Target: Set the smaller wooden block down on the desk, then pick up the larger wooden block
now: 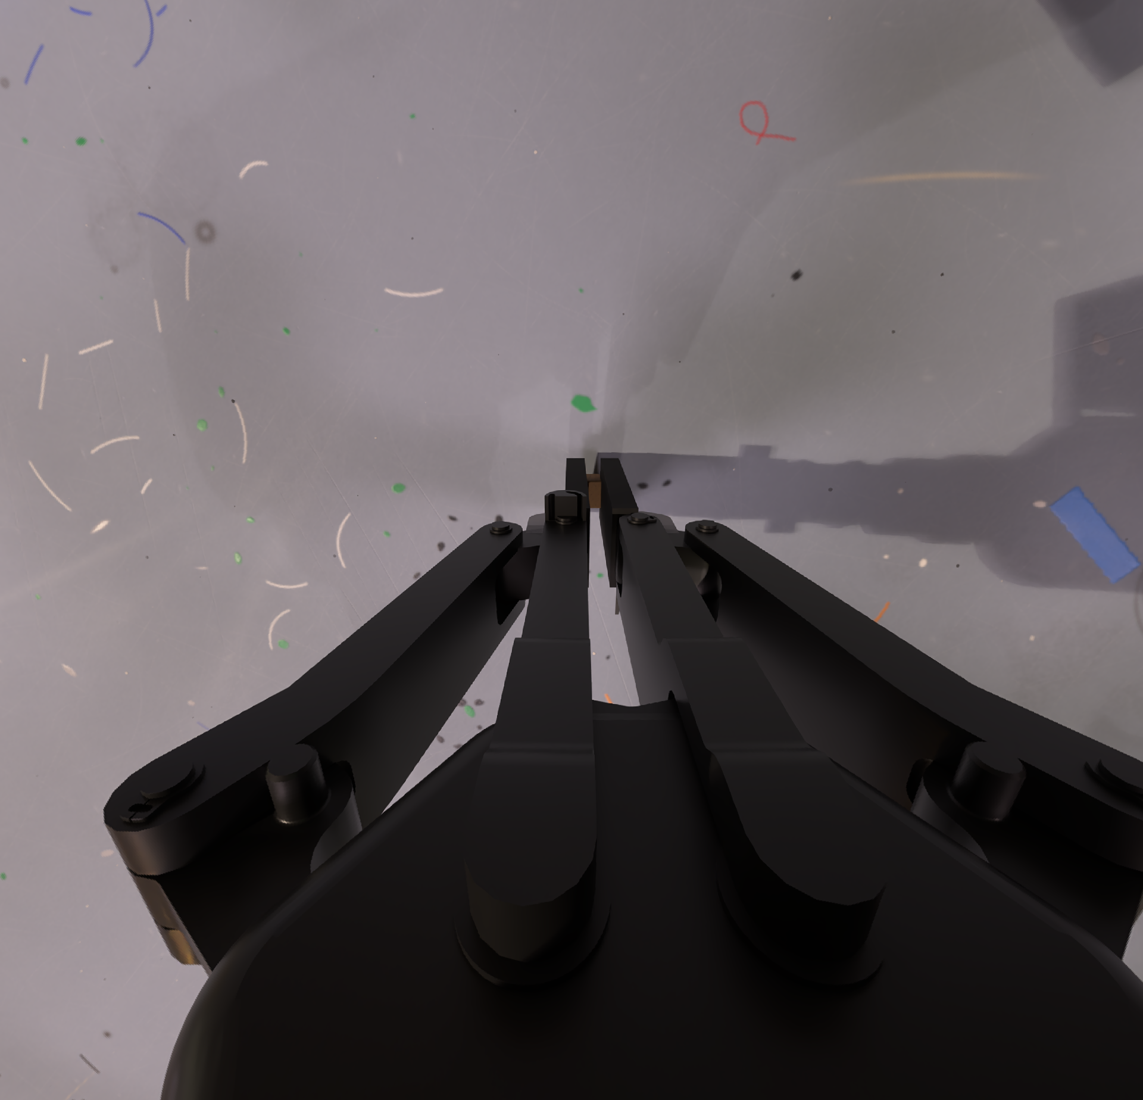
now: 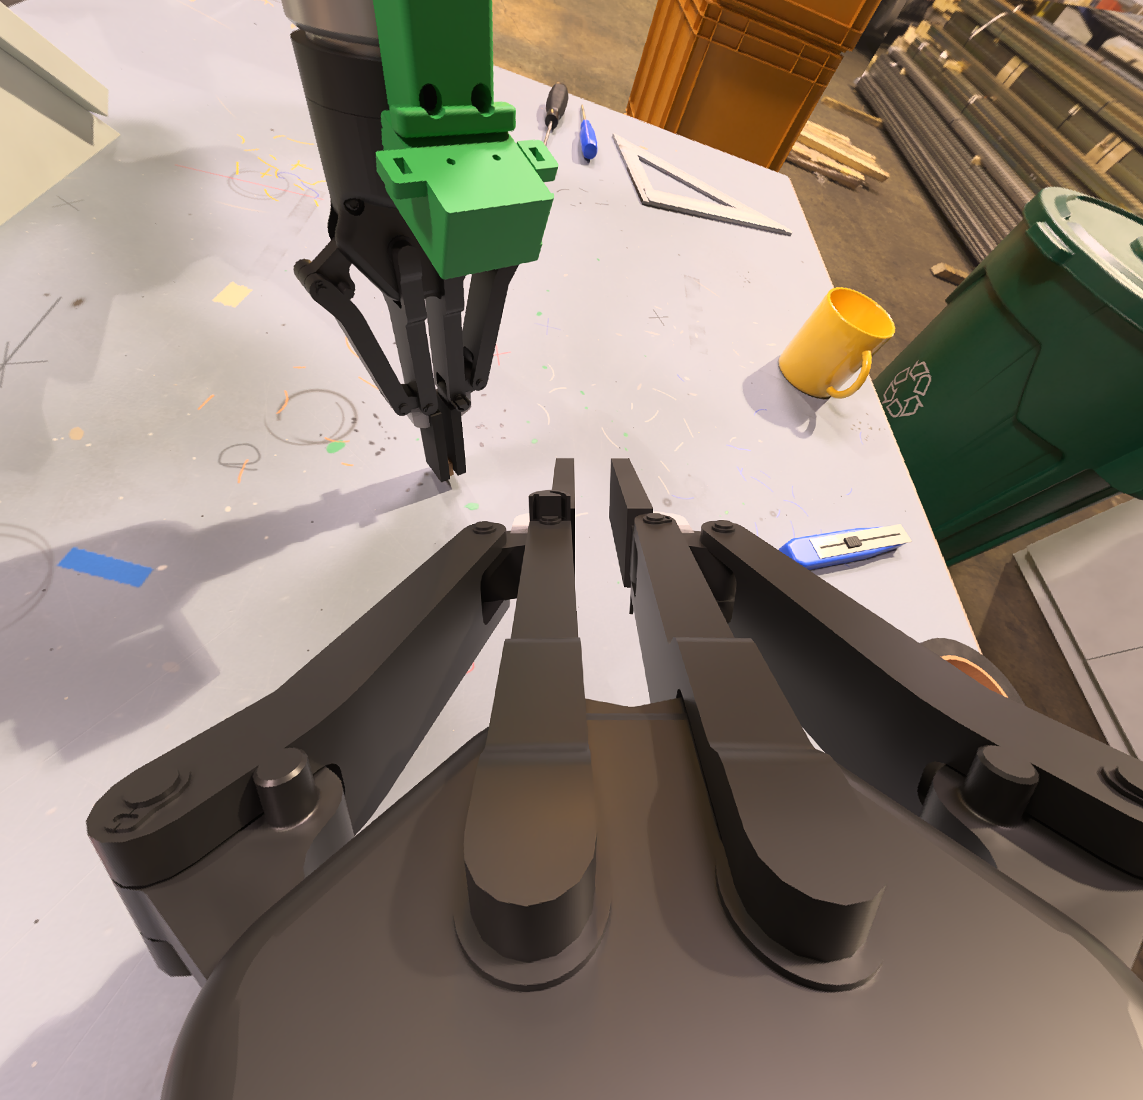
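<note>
My left gripper (image 1: 592,476) is shut on a small brown wooden block (image 1: 594,490), of which only a sliver shows between the pads. In the right wrist view the left gripper (image 2: 448,473) hangs straight down under its green wrist mount (image 2: 470,191), with its tips at the grey desk (image 2: 618,328), where they meet their shadow. The block shows there as a brown sliver (image 2: 455,469). My right gripper (image 2: 590,470) hovers just right of it, its jaws a narrow gap apart with nothing between. No larger wooden block is in view.
A yellow mug (image 2: 835,340) and a blue utility knife (image 2: 847,544) lie to the right. Two screwdrivers (image 2: 587,136) and a set square (image 2: 699,191) lie farther back. Blue tape (image 2: 105,566) marks the desk on the left. Orange crates (image 2: 742,37) and a green bin (image 2: 1020,389) stand beyond the desk edge.
</note>
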`<state>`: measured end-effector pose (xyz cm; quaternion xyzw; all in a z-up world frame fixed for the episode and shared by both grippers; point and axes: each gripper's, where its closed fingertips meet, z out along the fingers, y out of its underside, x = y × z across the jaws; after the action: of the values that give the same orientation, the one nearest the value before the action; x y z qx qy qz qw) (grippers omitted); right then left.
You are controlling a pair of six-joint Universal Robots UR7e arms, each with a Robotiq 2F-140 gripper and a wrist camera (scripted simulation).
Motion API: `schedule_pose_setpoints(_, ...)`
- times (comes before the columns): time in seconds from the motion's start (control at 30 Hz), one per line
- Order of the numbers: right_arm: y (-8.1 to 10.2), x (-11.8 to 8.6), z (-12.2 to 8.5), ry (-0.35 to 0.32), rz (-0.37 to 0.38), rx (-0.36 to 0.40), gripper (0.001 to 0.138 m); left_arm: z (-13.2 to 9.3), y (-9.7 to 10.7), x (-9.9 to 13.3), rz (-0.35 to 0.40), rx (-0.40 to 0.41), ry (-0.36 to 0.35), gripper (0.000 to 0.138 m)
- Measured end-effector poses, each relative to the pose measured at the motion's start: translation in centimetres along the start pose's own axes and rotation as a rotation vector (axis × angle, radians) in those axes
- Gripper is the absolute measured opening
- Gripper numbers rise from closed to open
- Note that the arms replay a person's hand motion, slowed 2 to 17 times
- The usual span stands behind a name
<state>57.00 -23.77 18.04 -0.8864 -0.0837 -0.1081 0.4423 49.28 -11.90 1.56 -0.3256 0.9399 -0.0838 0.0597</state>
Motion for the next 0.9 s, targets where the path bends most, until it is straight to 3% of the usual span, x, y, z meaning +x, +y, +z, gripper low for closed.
schedule_pose_setpoints(0.9, 0.35, 0.04, 0.25, -0.001, -0.002, -0.018, 0.016, -0.01, -0.07, 0.27, -0.004, 0.005, 0.016, 0.007)
